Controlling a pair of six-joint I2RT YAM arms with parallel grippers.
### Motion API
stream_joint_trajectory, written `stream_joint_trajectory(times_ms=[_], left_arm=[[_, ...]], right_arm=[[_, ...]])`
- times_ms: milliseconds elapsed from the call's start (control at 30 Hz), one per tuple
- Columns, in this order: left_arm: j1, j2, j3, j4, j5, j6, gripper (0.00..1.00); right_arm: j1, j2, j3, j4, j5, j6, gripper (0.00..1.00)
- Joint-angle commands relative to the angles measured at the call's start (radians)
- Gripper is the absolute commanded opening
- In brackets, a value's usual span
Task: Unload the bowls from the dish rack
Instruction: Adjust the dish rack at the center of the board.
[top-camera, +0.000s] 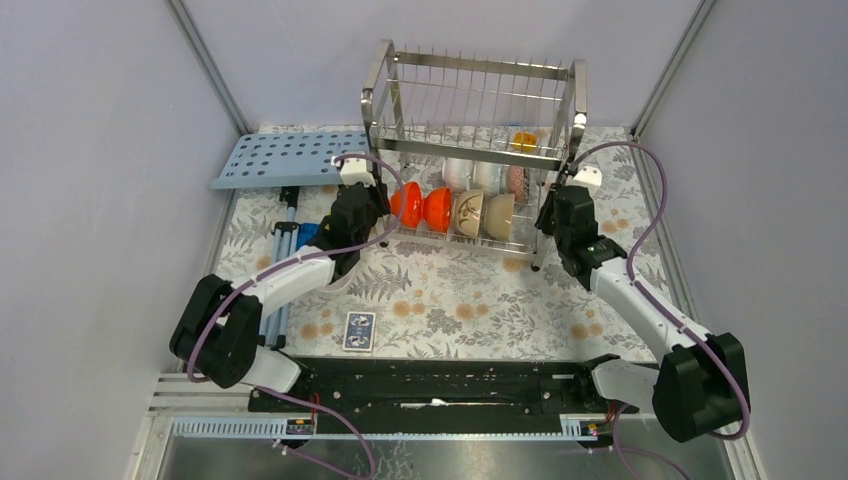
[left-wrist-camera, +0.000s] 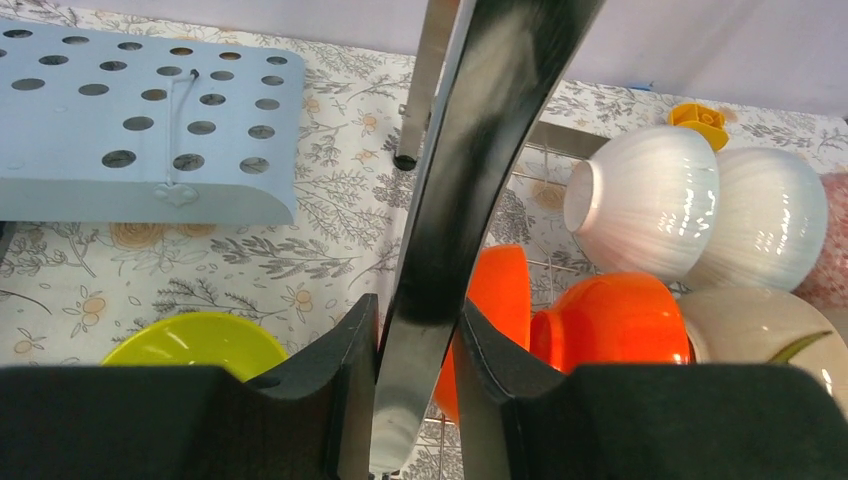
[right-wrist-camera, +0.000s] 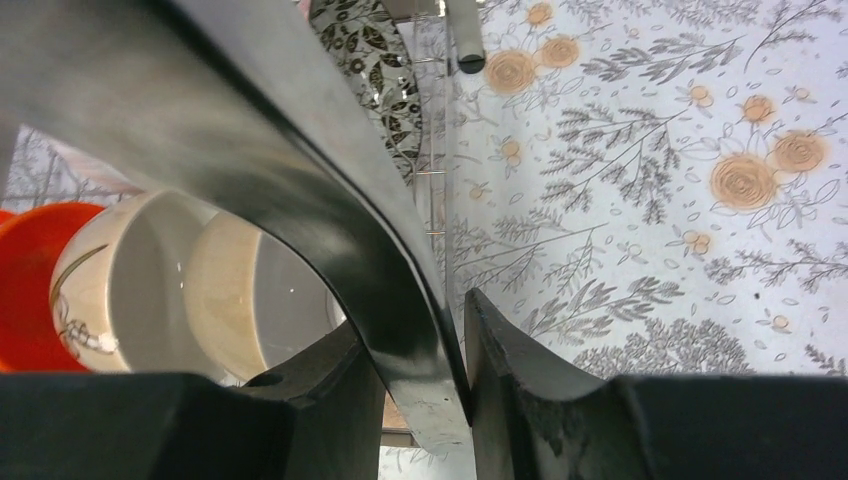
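The steel wire dish rack stands at the back middle. On its lower tier stand on edge two orange-red bowls, two beige bowls, white bowls and a speckled bowl. My left gripper is shut on the rack's left handle, the steel strip pinched between both fingers. My right gripper is shut on the right handle. A yellow-green bowl lies on the table to the left of the rack. It is hidden under my arm in the top view.
A light-blue perforated tray lies at the back left. A small yellow rose-shaped thing sits low behind the white bowls. A card box lies near the front, and blue-and-black rods lie beside the left arm.
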Motion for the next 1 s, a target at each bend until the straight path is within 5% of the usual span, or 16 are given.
stream_joint_trajectory(times_ms=[0,367,733,967], left_arm=[[-0.107,-0.063,-0.014,0.045,0.097,-0.121,0.00],[-0.131,-0.101,-0.037,-0.006,0.054,-0.124,0.00],[-0.148,-0.100,-0.043,-0.009,0.071,-0.150,0.00],[-0.148,-0.103,-0.037,-0.027,0.059,-0.154,0.06]], right_arm=[[-0.043,0.088,0.054,0.094,-0.131,0.139,0.25],[-0.060,0.106,0.045,0.098,-0.150,0.178,0.38],[-0.088,0.193,0.129,0.071,-0.174,0.179,0.38],[-0.096,0.138,0.136,-0.001,-0.157,0.180,0.63]])
